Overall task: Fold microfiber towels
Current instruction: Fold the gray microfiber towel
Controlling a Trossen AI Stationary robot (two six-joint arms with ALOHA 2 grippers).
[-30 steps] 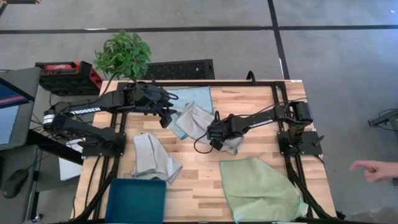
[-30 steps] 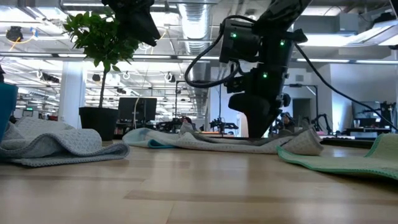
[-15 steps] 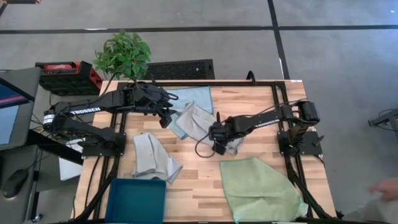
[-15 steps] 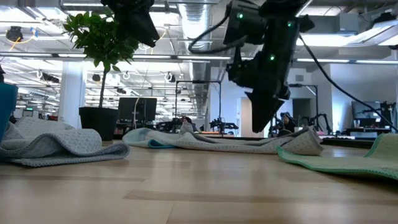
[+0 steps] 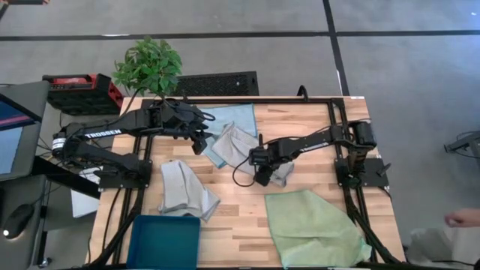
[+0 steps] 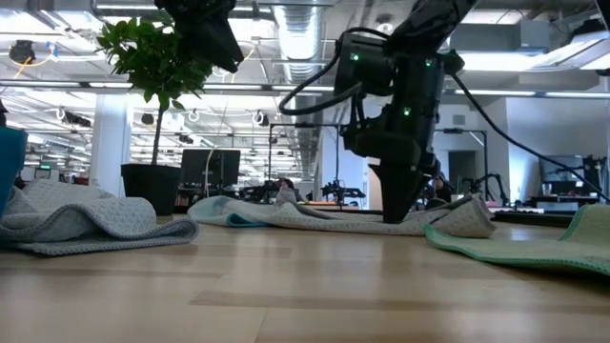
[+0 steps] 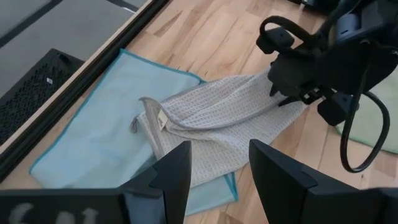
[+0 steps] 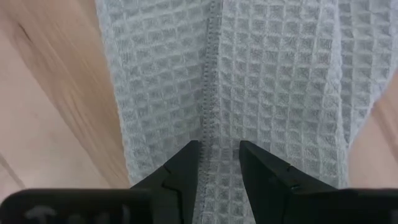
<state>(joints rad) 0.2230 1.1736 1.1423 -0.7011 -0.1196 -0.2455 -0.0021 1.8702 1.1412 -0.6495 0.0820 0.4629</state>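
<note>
- High view: the right gripper (image 5: 262, 178) has come back down onto the grey towel (image 5: 238, 146) after standing a little higher half a second ago. It sits at that towel's near-right edge, the edge toward the green towel (image 5: 311, 225). The blue towel (image 5: 234, 116) lies partly under the grey towel on its far side. A second grey towel (image 5: 184, 191), rumpled, lies left of it, just beyond the bin (image 5: 163, 241). The left gripper (image 5: 201, 141) hangs at the grey towel's left edge and has not moved
- Low view: the right fingers point straight down and their tips meet the grey towel (image 6: 381, 221), which lies flat on the counter (image 6: 305, 286). Nothing is lifted yet
- Left wrist view: the left fingers (image 7: 177, 171) stand apart with nothing between them, above the grey towel (image 7: 217, 124) where it overlaps the blue towel (image 7: 93, 124)
- Right wrist view: the right fingers (image 8: 186, 168) are parted, straddling a stitched seam of the grey towel (image 8: 249, 74), pressed to the cloth but not yet closed on it
- Meaning: this looks like the start of a pinch at the edge, so folding of this towel is only beginning; all four towels look unfolded
</note>
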